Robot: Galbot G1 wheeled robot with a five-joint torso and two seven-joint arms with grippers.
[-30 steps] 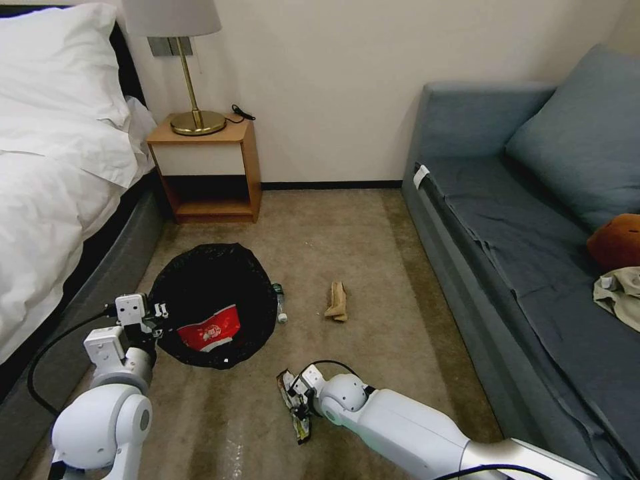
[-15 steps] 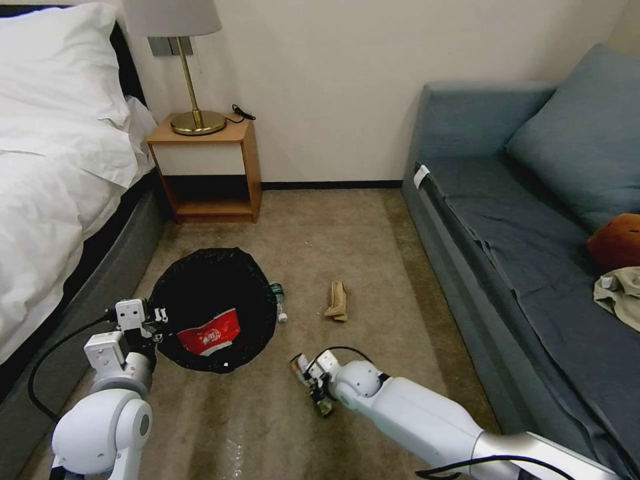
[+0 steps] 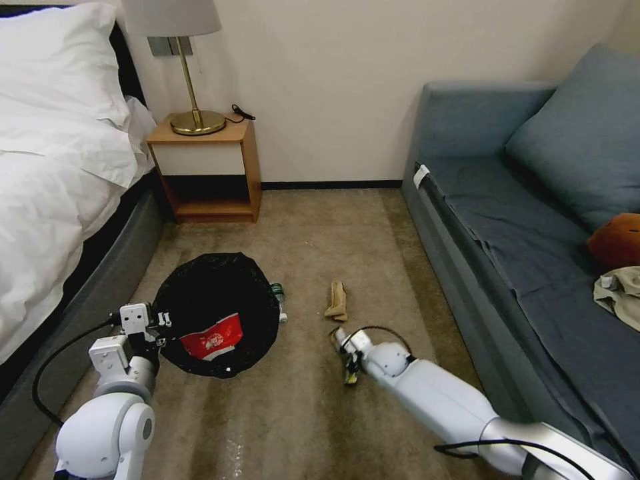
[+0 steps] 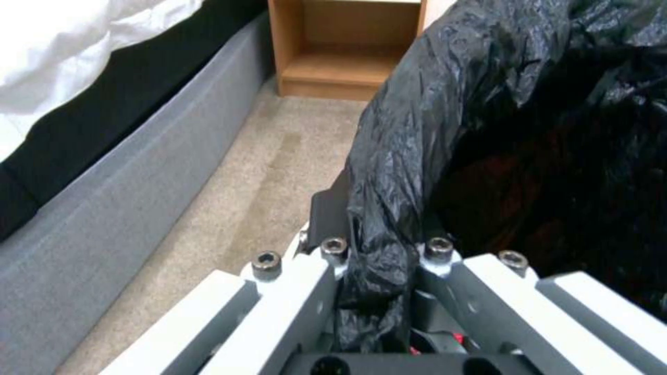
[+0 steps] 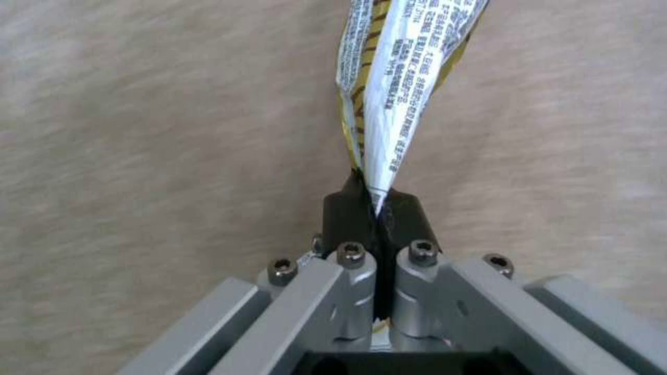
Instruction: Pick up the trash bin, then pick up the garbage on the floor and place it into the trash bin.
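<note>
Black bag plastic is clamped in my left gripper (image 4: 379, 245) at the trash bin (image 3: 217, 313) rim, near the bed-side edge of the carpet (image 3: 300, 413). My right gripper (image 5: 375, 208) pinches the snack wrapper (image 5: 396, 78) mid-carpet, beside the crumpled paper (image 3: 337, 301).

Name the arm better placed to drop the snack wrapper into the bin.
Right. The right gripper already pinches the snack wrapper; the left gripper is clamped on the trash bin rim.

Black-lined trash bin (image 3: 217, 313) holds red wrapper (image 3: 212, 337); bottle (image 3: 279, 301) beside it.
</note>
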